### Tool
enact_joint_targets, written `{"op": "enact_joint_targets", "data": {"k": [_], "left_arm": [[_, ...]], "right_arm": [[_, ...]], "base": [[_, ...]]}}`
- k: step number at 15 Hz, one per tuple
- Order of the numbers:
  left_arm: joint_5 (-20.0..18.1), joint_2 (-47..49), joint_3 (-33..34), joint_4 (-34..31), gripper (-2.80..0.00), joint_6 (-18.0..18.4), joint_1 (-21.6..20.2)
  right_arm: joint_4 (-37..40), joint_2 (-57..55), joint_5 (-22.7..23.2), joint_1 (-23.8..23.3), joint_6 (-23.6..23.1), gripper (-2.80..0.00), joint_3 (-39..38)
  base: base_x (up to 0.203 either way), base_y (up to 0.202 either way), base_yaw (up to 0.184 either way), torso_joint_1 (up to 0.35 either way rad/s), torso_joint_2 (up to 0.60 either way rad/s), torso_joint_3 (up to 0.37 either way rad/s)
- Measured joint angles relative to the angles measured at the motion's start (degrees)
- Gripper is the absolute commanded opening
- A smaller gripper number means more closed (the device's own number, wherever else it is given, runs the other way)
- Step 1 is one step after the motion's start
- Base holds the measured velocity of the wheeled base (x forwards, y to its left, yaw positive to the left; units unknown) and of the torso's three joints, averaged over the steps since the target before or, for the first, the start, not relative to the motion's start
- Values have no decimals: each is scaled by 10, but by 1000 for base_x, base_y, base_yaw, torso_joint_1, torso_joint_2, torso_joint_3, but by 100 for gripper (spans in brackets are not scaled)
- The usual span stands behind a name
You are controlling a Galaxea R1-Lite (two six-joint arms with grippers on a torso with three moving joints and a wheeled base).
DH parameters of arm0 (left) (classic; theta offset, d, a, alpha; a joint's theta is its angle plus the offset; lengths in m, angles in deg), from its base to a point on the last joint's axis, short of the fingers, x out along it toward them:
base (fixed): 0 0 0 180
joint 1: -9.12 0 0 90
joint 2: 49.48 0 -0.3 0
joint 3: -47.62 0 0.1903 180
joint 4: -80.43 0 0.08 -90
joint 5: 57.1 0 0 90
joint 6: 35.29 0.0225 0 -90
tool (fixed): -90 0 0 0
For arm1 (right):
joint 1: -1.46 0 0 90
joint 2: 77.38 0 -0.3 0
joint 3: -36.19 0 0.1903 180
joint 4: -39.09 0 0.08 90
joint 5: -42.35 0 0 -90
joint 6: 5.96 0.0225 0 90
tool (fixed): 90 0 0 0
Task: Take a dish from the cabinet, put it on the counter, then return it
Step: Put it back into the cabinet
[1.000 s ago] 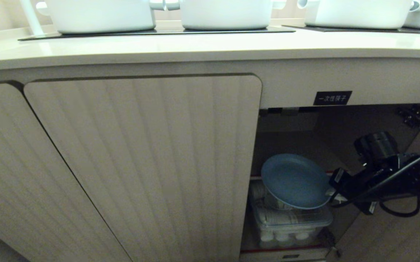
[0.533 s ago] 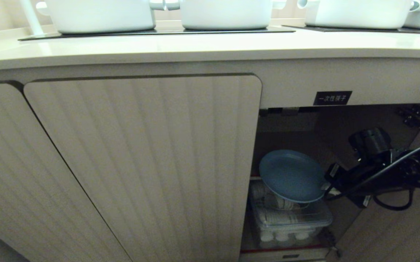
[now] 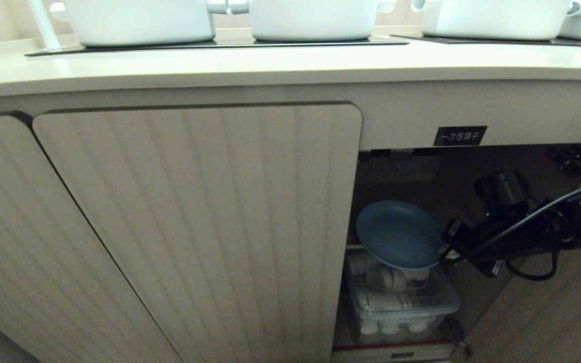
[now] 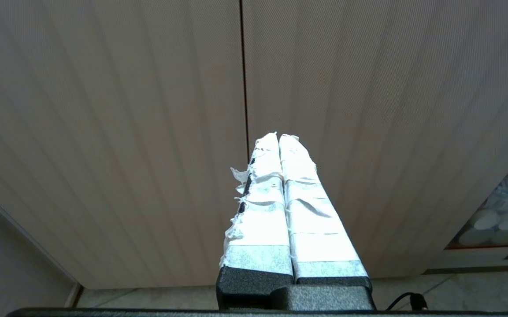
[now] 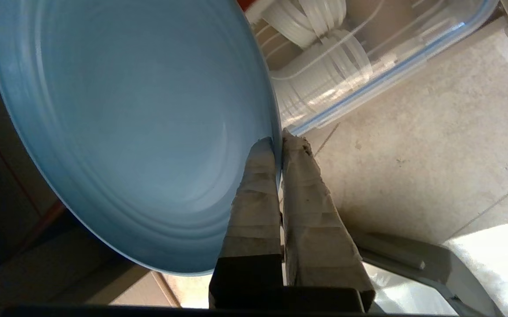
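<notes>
I am gripping the dish inside the open cabinet.

My right gripper (image 5: 279, 140) is pinching the rim of the light-blue dish (image 3: 397, 234), its taped fingers (image 5: 254, 193) clamped on the edge, holding it tilted inside the cabinet (image 3: 199, 212) above a clear lidded container (image 3: 403, 305). My left gripper (image 4: 279, 136) is hanging with fingers pressed together, facing a ribbed door. White pots (image 3: 139, 20) are sitting on the counter (image 3: 290, 65).

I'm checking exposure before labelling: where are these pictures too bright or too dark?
Head view: the open cabinet interior is dim, the counter brightly lit. Left wrist view: the left pincer and its white tape glare, nearly washed out. Right wrist view: a blown-out patch on the floor; the dish evenly lit.
</notes>
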Motion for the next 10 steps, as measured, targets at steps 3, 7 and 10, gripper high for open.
{"op": "enact_joint_targets", "data": {"k": [3,7,10], "left_arm": [[0,0,0,0,-280,0,0],[0,0,0,0,-280,0,0],[0,0,0,0,-280,0,0]], "right_arm": [[0,-14,0,0,0,-280,16],[1,-32,1,0,1,-280,39],[5,-48,1,-1,10,-280,66]], "base": [[0,0,0,0,0,0],[0,0,0,0,0,0],[0,0,0,0,0,0]]}}
